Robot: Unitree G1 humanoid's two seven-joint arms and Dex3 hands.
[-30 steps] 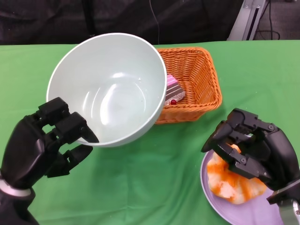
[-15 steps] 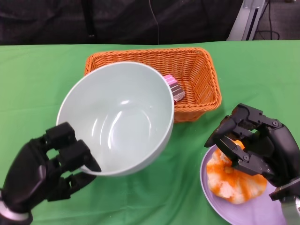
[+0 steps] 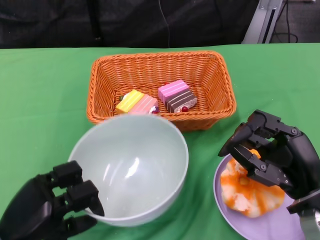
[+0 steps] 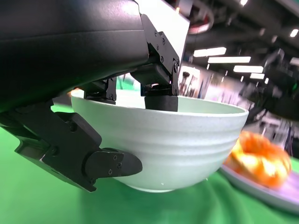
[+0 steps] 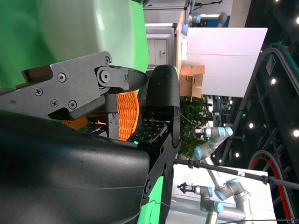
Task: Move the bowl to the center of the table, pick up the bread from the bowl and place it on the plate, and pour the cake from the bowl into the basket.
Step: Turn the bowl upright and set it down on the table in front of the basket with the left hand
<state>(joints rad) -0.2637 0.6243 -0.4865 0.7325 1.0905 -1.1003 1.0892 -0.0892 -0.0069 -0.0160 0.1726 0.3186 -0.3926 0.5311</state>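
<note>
My left hand (image 3: 47,210) grips the rim of the pale green bowl (image 3: 131,167), which stands nearly level and empty near the table's front. In the left wrist view the bowl (image 4: 173,140) sits low over the green cloth with my fingers (image 4: 159,95) over its rim. Two cake pieces, a yellow-pink one (image 3: 136,103) and a pink-brown one (image 3: 177,95), lie in the orange basket (image 3: 215,80). The orange bread (image 3: 247,192) lies on the purple plate (image 3: 275,225). My right hand (image 3: 272,155) hovers over the bread with fingers curled, holding nothing.
A green cloth (image 3: 45,100) covers the table. The basket stands behind the bowl, the plate to its right. Dark background and a metal frame (image 3: 265,15) lie beyond the far edge.
My left hand has pulled the bowl back from over the basket, toward me, and turned it level. Both cakes in the basket now show. The right hand has barely moved.
</note>
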